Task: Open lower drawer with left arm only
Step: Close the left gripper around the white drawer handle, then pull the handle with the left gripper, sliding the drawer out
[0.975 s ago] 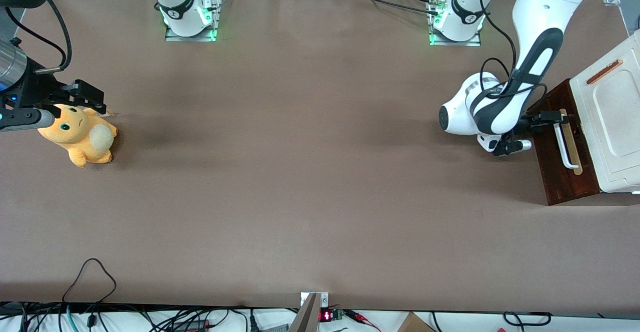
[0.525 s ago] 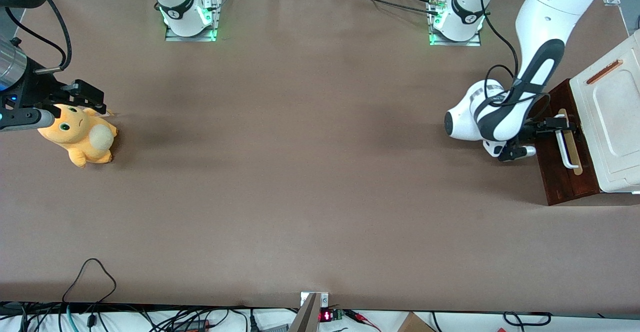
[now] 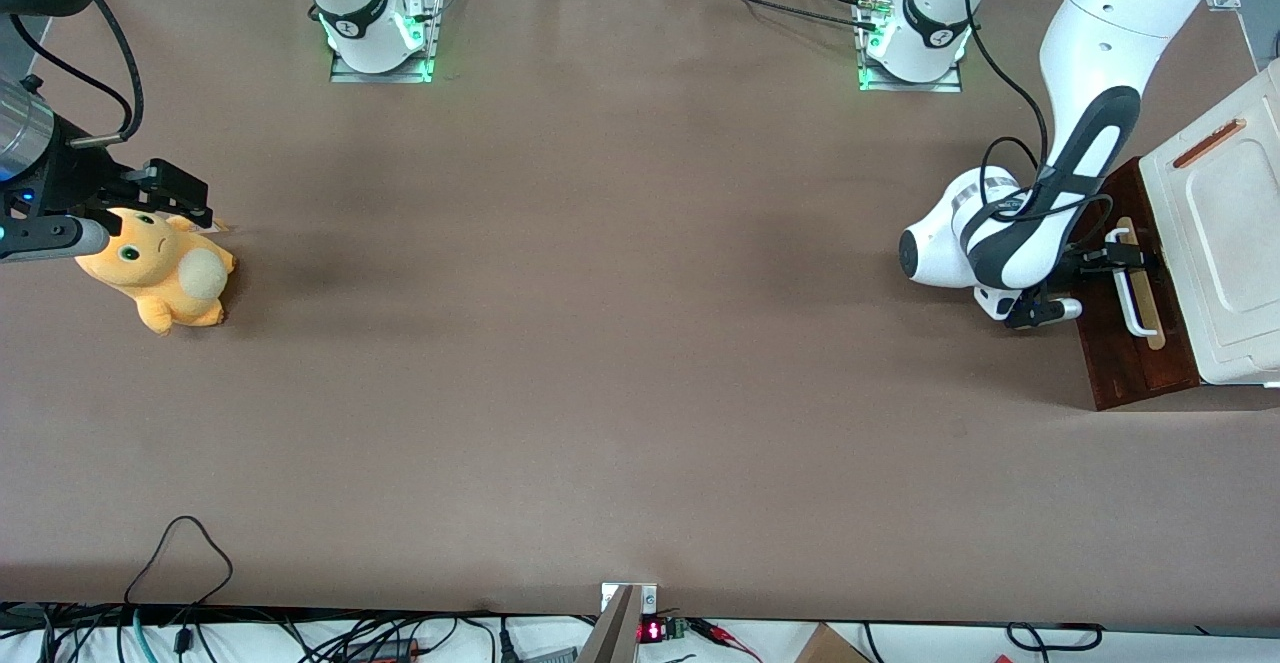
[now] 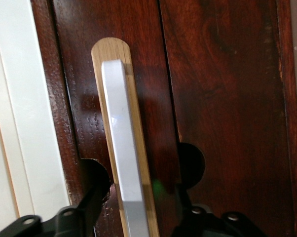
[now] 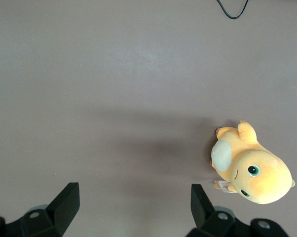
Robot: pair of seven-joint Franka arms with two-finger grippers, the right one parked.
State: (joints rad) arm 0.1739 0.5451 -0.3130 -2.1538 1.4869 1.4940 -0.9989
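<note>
White bar handle point(image 4: 121, 148) sits between the gripper point(image 4: 138, 207) fingers, apart

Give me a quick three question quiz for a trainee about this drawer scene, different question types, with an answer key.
1. True or false: the left arm's claw has its fingers on either side of the white bar handle of the lower drawer.
2. Multiple choice: the claw is A) open, B) shut on the handle, C) holding the plush toy.
3. Fill in: the plush toy lies toward the ____ arm's end of the table.

Key:
1. True; one finger shows on each side of the handle.
2. A; gaps remain between the fingers and the handle.
3. parked.
</note>
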